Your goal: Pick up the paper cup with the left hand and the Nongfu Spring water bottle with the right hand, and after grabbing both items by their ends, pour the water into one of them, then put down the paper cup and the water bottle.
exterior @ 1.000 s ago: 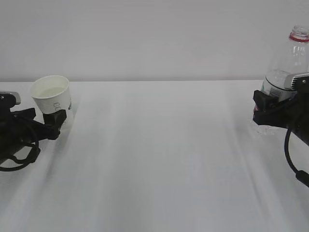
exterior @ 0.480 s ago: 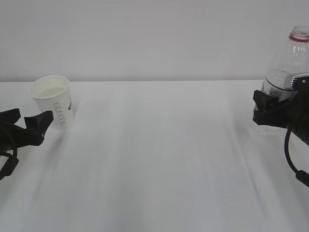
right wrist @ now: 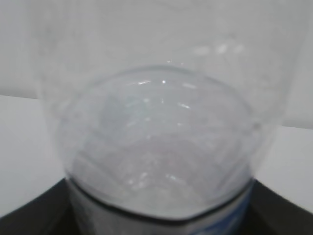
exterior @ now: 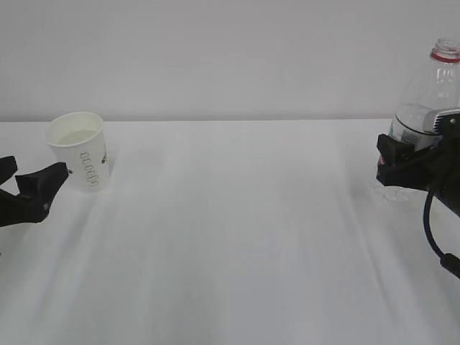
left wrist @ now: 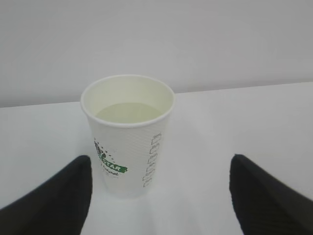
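Black and spread wide, your left gripper [left wrist: 159, 196] holds nothing; the paper cup [left wrist: 128, 134] stands upright just beyond its fingertips on the white bench [exterior: 237, 237], water [left wrist: 128, 112] inside. Your right gripper [exterior: 404, 162] is closed around the Nongfu Spring water bottle [exterior: 426, 100], upright at the bench's right edge.

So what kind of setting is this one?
Probably a lab test bench, not a home: a bare white table against a blank pale wall, two black grippers at its sides, left and right, and just a cup and bottle.
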You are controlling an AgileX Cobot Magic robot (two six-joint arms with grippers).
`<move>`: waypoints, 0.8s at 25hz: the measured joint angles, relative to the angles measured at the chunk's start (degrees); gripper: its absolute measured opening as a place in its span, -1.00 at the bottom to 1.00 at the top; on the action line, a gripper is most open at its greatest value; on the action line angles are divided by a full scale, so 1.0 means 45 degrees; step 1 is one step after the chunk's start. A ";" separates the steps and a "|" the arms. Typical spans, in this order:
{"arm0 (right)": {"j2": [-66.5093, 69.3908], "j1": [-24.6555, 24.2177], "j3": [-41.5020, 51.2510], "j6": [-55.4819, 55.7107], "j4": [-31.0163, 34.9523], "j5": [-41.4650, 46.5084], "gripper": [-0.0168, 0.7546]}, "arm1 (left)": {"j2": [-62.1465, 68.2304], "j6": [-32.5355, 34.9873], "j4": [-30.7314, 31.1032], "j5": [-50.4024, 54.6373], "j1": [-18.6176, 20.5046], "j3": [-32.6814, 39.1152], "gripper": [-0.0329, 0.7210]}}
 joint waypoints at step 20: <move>0.2332 0.0000 -0.1036 0.0000 0.0023 -0.0698 0.28 | -0.0566 0.0023 -0.0141 0.0279 0.0000 0.0840 0.69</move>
